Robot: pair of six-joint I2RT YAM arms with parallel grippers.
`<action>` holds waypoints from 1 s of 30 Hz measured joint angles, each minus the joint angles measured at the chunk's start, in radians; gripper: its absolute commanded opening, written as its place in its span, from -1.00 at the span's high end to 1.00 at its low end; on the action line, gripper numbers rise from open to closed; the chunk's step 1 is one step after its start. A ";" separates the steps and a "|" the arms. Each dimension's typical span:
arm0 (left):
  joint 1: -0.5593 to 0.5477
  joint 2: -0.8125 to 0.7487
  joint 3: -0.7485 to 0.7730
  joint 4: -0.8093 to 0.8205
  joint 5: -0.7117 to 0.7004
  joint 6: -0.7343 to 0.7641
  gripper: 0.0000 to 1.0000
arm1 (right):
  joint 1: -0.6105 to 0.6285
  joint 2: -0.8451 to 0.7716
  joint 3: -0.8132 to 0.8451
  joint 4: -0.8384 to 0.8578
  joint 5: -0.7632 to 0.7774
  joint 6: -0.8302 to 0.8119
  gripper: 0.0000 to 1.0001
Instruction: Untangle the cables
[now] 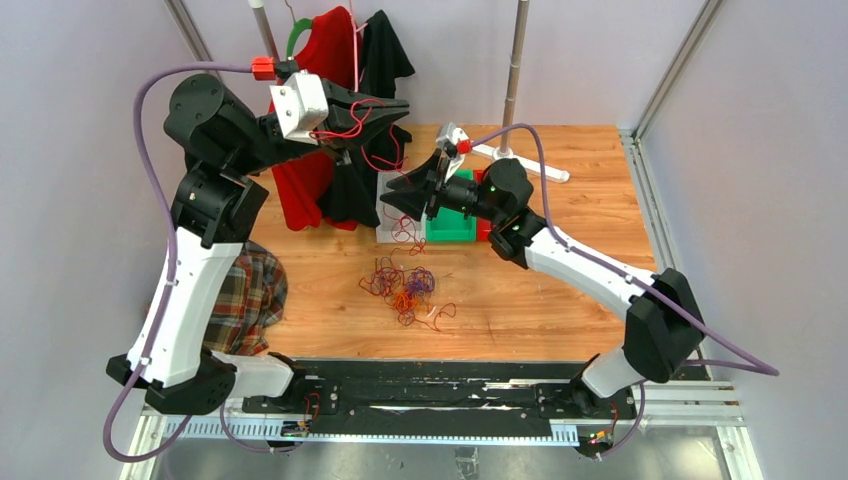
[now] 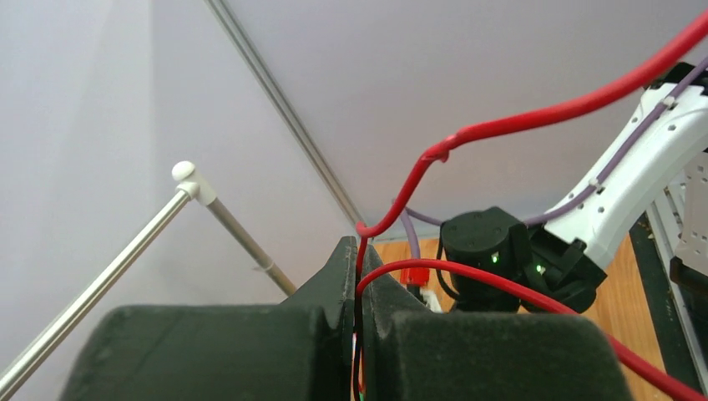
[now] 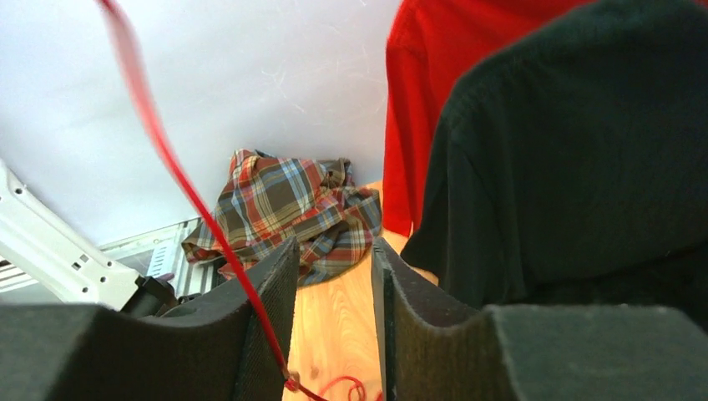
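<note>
The cables (image 1: 402, 285) lie in a tangled heap of red, orange and purple wires mid-table. One red cable (image 1: 385, 160) runs up from the table to my left gripper (image 1: 390, 107), which is raised high and shut on it. In the left wrist view the red cable (image 2: 534, 117) is pinched between the closed fingers of the left gripper (image 2: 361, 263) and loops off to the right. My right gripper (image 1: 392, 202) is open well above the table behind the heap. In the right wrist view the right gripper (image 3: 334, 255) is open, and the red cable (image 3: 167, 159) crosses in front of its left finger.
A red garment (image 1: 330, 40) and a black garment (image 1: 385, 55) hang at the back, behind the left gripper. A green box (image 1: 450, 228) sits under the right wrist. A plaid cloth (image 1: 245, 300) lies at the table's left edge. A metal pole (image 1: 515, 60) stands at the back.
</note>
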 measured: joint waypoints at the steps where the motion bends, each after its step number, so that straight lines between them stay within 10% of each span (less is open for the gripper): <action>1: 0.000 0.000 0.004 0.001 -0.002 0.000 0.99 | 0.000 0.009 -0.010 0.013 0.004 0.007 0.36; 19: -0.002 0.046 0.220 0.158 -0.106 0.043 0.99 | 0.026 0.153 -0.319 0.168 0.173 0.119 0.16; 30: -0.005 -0.006 -0.224 0.113 -0.208 0.177 0.99 | 0.003 -0.071 -0.340 0.032 0.464 0.006 -0.01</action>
